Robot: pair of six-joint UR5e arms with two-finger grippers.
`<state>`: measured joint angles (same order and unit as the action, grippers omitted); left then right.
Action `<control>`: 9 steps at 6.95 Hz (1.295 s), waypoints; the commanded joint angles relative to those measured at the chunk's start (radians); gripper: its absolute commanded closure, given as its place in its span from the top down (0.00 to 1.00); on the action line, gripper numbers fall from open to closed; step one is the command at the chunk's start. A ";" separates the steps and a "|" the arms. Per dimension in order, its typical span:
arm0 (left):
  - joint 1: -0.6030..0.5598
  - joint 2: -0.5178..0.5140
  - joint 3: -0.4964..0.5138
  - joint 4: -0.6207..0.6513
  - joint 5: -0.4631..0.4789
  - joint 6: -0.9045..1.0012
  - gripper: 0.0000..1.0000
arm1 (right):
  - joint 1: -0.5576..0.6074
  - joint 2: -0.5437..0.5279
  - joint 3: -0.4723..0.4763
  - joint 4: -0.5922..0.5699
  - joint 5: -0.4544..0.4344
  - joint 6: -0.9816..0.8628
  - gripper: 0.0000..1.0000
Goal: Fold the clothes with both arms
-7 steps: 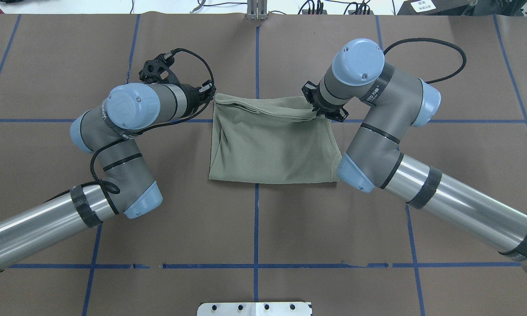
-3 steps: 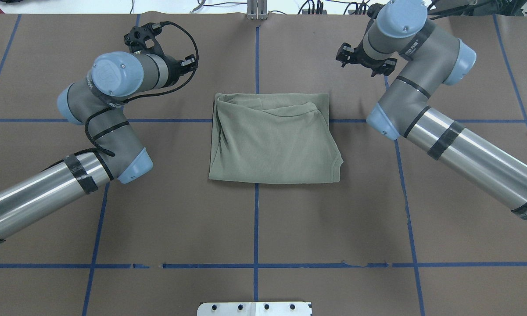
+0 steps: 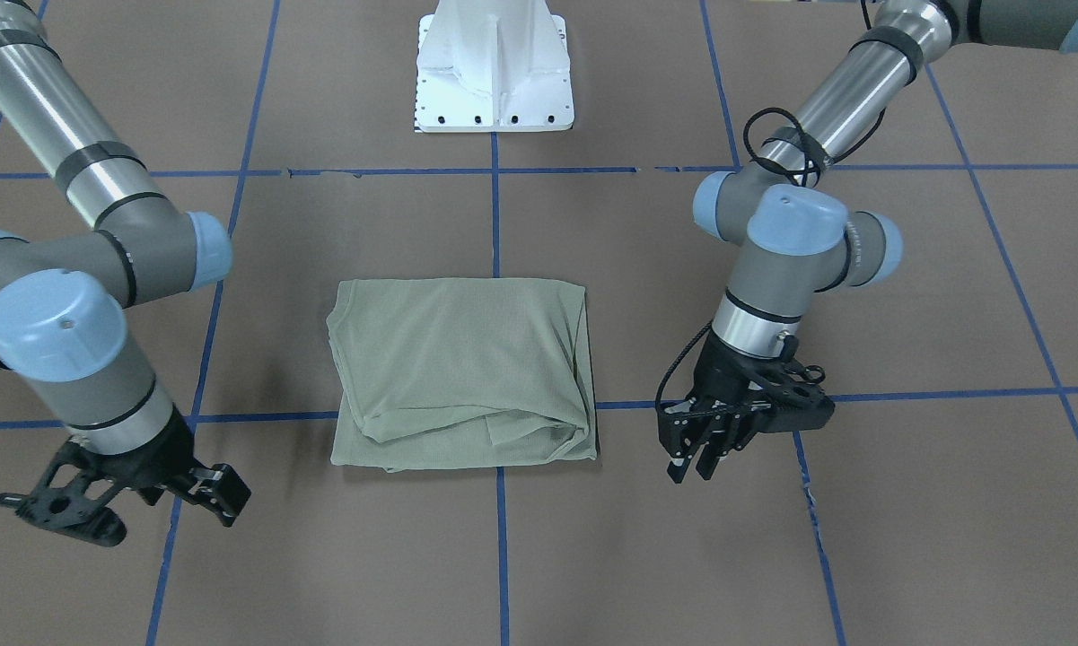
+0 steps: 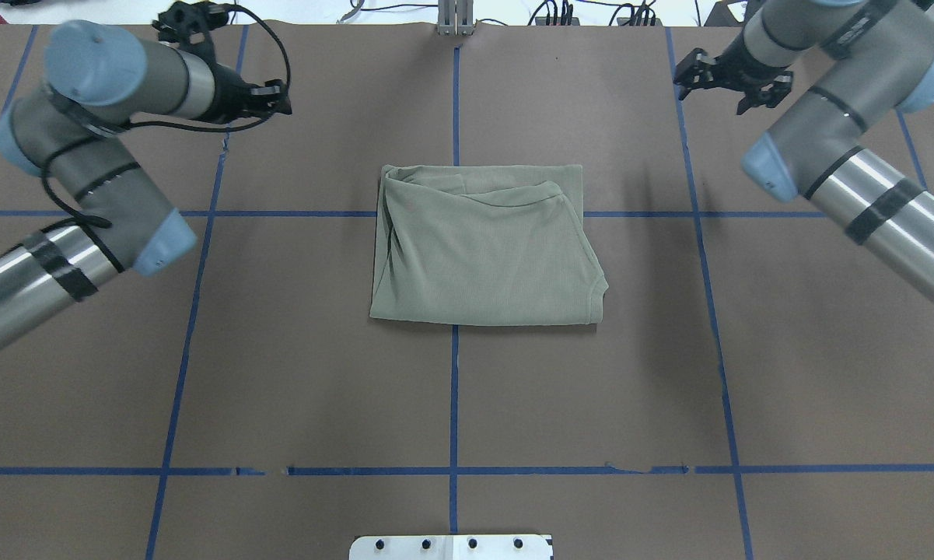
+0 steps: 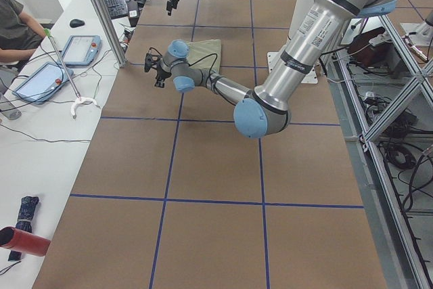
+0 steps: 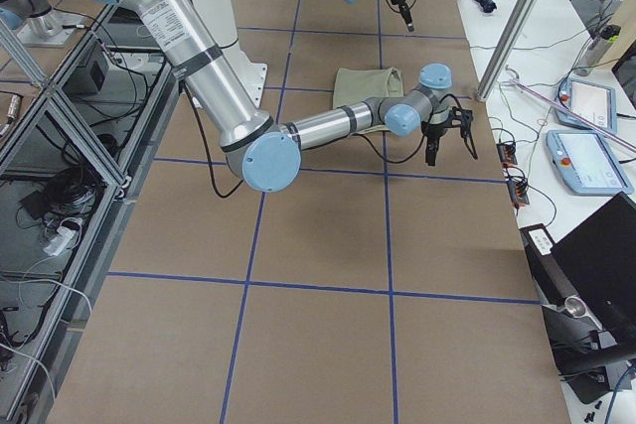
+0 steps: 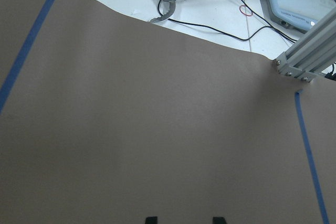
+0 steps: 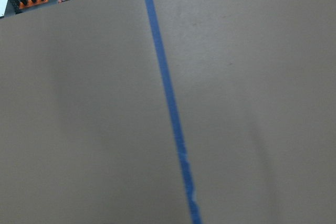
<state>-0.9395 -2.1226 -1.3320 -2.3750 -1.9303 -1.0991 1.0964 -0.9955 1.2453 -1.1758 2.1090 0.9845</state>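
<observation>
Left gripper (image 7: 184, 220) fingertips (image 7: 151, 220) are getting cropped at wrist view's bottom edge. Left arm (image 5: 223, 89) is covering part of shirt (image 5: 208, 49) in left side view; folds probably hiding sleeves.

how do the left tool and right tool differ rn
The left tool hangs left of the shirt, the right tool right of it. In the front view the right tool looks nearer the operators than the left tool. The left tool's fingertips show in its wrist view; the right tool's don't. Both are open, empty, off the shirt.
</observation>
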 commanded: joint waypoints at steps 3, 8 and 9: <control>-0.371 0.252 -0.062 0.038 -0.404 0.596 0.46 | 0.328 -0.191 0.086 -0.241 0.207 -0.704 1.00; -0.634 0.302 -0.125 0.645 -0.412 1.127 0.58 | 0.445 -0.390 0.187 -0.378 0.265 -0.965 1.00; -0.636 0.337 -0.159 0.670 -0.408 1.124 0.64 | 0.454 -0.403 0.209 -0.380 0.276 -0.960 1.00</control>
<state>-1.5593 -1.8146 -1.4600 -1.7680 -2.3403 0.0078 1.5406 -1.3792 1.4373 -1.5547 2.3606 0.0229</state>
